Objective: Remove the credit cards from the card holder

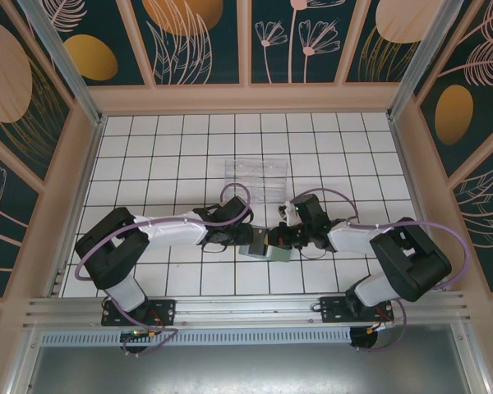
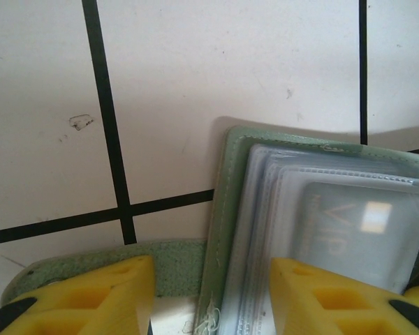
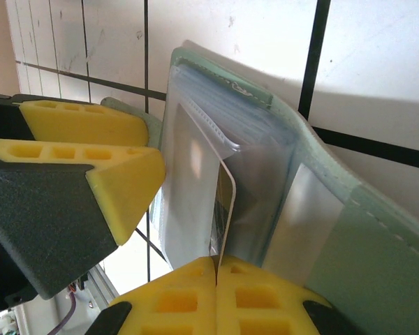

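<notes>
Card holder [image 3: 363, 258] sits open at mid-surface [image 1: 164, 148] between the arms; right gripper [image 3: 216, 269], jaws clamped on the dark credit card [image 3: 222, 202], has it running out of its pocket straight toward it, while left gripper [image 2: 211, 269] straddles the cover, jaws part-way apart, grip unclear.

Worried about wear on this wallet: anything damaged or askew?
Loose threads fray from the green edge of the card holder beside the left claw. Its clear sleeves splay unevenly, and the card pinched by the right claw bows slightly.
</notes>
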